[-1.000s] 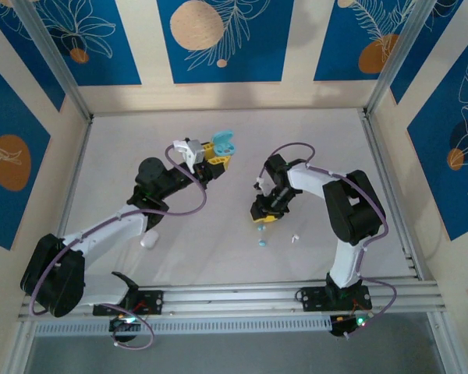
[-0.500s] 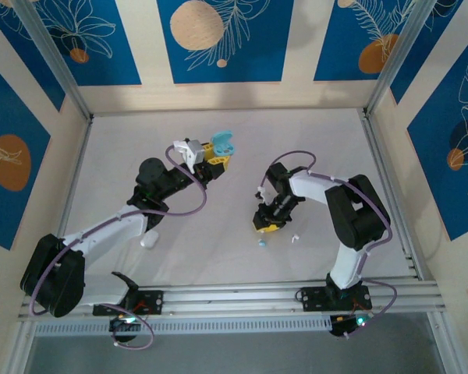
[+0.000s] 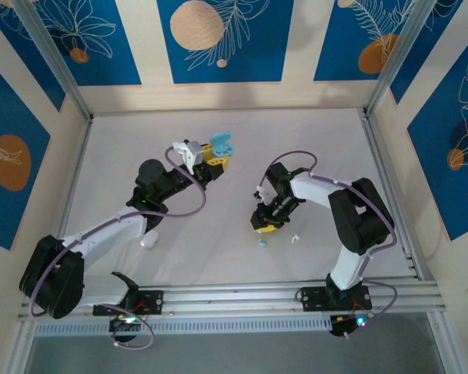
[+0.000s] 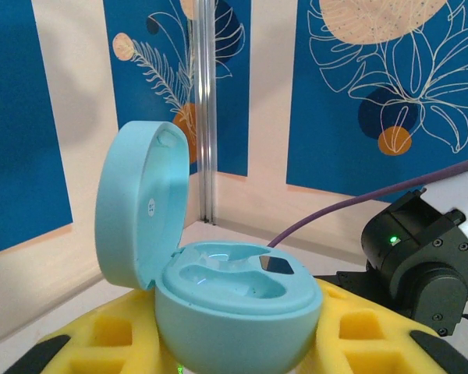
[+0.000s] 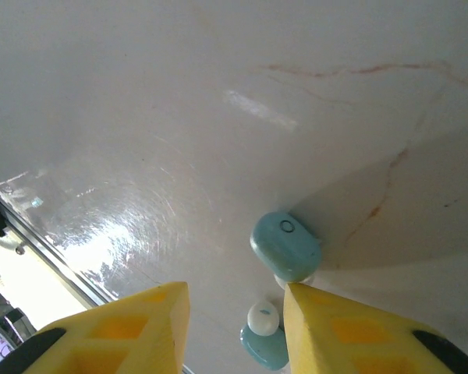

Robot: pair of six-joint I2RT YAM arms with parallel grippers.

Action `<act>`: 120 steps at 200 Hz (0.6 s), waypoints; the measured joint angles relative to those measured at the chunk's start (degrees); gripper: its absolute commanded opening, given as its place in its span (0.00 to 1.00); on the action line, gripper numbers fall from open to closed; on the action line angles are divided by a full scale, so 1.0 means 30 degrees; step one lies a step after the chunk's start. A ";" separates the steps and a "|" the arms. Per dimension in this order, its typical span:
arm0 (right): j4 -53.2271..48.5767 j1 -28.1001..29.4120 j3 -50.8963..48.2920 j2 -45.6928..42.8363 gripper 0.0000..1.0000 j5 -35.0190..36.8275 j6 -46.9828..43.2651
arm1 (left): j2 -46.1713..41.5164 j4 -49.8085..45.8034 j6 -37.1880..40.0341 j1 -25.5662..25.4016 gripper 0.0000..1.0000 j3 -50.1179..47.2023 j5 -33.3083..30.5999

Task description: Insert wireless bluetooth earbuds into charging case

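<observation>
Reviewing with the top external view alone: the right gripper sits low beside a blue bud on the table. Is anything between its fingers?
Observer: Yes. The right wrist view shows a white-tipped earbud, light blue, between the right gripper's fingers, which stand apart and do not pinch it.
Operator: And just past the fingertips?
Observer: A ring-marked earbud, also light blue, lies on the table, its small ring mark facing up.
Operator: Is the case in the left gripper loaded yet?
Observer: In the left wrist view the light blue case, clamped in the left gripper, has its lid upright, and the recesses that show look empty.
</observation>
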 measured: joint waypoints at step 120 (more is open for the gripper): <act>0.0714 -0.0459 0.0729 -0.0022 0.39 0.1443 0.0918 | -0.0007 -0.0066 0.0029 0.0000 0.29 -0.0007 -0.0146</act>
